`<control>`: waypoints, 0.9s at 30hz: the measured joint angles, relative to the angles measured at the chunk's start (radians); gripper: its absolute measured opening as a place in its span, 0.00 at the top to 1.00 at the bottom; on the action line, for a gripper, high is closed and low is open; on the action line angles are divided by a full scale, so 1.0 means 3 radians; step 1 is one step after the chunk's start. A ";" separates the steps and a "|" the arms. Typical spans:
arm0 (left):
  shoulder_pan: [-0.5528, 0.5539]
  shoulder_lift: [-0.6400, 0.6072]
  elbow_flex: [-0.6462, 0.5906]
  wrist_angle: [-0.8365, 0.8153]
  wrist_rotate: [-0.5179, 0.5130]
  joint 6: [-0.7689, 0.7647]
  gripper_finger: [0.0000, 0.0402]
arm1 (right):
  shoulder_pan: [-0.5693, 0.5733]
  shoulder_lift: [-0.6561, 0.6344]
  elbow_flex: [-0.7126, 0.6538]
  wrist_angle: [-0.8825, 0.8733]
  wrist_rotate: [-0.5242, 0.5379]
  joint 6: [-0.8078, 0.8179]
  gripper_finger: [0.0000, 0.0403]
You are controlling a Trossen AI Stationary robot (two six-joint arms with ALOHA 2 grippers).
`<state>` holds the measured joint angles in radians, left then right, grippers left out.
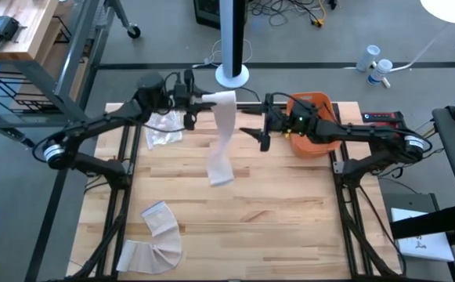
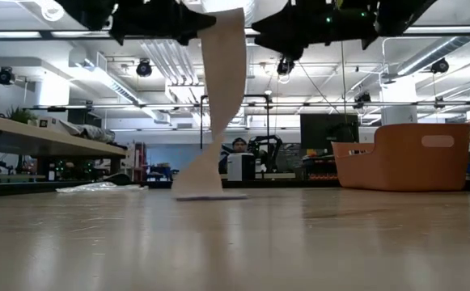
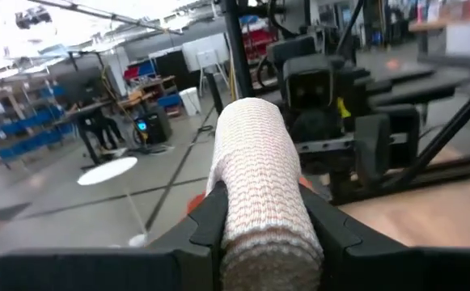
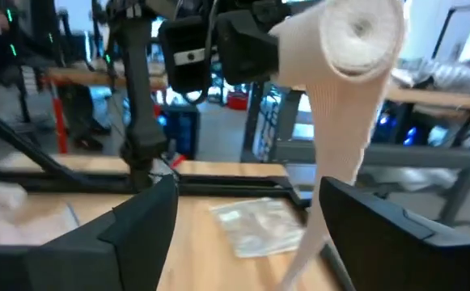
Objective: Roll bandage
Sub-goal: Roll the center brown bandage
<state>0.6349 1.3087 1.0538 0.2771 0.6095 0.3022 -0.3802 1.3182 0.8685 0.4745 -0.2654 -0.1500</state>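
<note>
A white bandage is partly wound into a roll (image 1: 224,98), which my left gripper (image 1: 200,102) holds high over the far middle of the table, shut on it. The loose strip (image 1: 225,137) hangs down from the roll with a twist, and its lower end (image 2: 199,191) lies on the wood. My right gripper (image 1: 247,130) stands open just right of the strip with nothing between its fingers. In the right wrist view its fingers (image 4: 141,222) frame the roll (image 4: 356,40) and the strip (image 4: 340,137) from a distance. My left gripper pinches the wound roll by its sides (image 3: 255,194) between the two fingers (image 3: 206,222). The fingers come level from the table's left and lie along the roll, whose free end (image 3: 251,121) sticks out past them. The roll is lifted clear, and the strip hangs slack.
An orange bin (image 1: 315,125) stands at the far right behind my right arm. A clear plastic wrapper (image 1: 164,129) lies at the far left. One more bandage piece lies near the front left. A white lamp base (image 1: 232,76) stands beyond the far edge.
</note>
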 joint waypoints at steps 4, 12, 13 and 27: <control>-0.0008 0.0074 0.0354 -0.0352 0.0019 0.0296 0.77 | -0.0039 -0.0001 0.0226 -0.0347 0.0187 -0.0290 0.28; -0.0221 -0.0043 0.0480 -0.0745 0.0705 0.0519 0.77 | 0.0021 -0.0070 0.0112 -0.0551 0.0010 -0.0405 0.33; -0.0279 -0.0083 0.0430 -0.0743 0.0632 0.0547 0.77 | 0.0049 -0.0077 0.0093 -0.0607 -0.0049 -0.0397 0.33; -0.1003 -0.0585 0.1090 -0.1601 -0.0131 0.0392 0.78 | 0.0470 -0.0750 0.0059 -0.0948 0.0042 -0.0320 0.38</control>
<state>0.3340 1.1331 1.3807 -0.2032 0.5703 0.4198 -0.2392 1.0934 0.8863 0.1900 -0.2529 -0.2458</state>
